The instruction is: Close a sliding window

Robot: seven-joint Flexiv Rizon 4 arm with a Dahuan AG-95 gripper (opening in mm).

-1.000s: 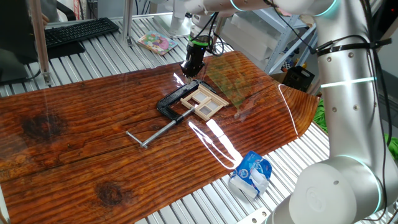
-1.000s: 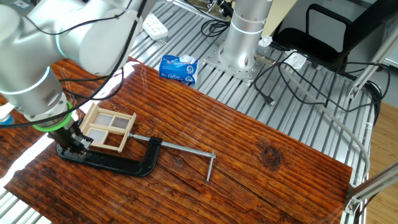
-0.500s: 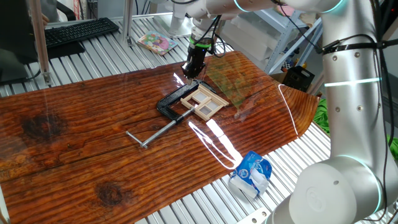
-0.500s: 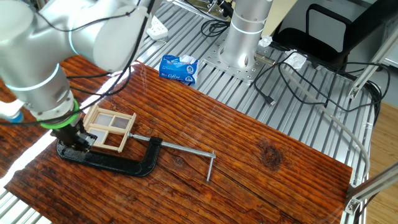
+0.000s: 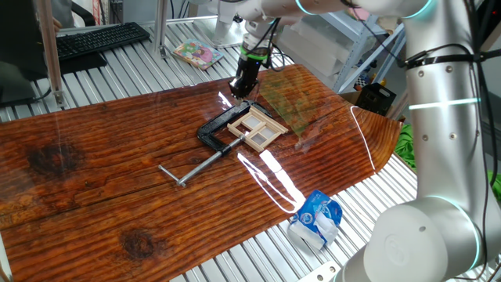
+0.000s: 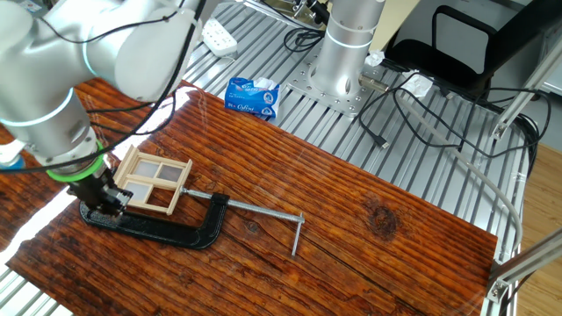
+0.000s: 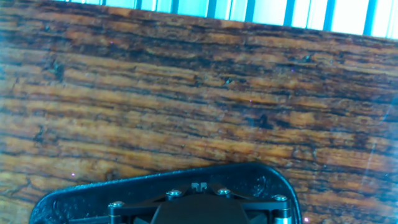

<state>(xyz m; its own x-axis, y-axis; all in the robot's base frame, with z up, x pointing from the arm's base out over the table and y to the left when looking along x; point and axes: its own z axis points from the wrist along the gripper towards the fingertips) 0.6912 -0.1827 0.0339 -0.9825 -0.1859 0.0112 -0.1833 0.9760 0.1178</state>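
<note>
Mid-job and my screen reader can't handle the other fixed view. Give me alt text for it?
The gripper is down at the near edge of the sliding window, a small tan wooden frame lying flat on a dark wooden board. A black C-clamp grips the frame, its long screw rod pointing away across the board. Whether the jaws are open cannot be told.

robotics lab, slatted metal bench (image 5: 117, 74), keyboard (image 5: 98, 37), loose cables (image 6: 413, 105), bolted arm base (image 6: 338, 83)
</note>
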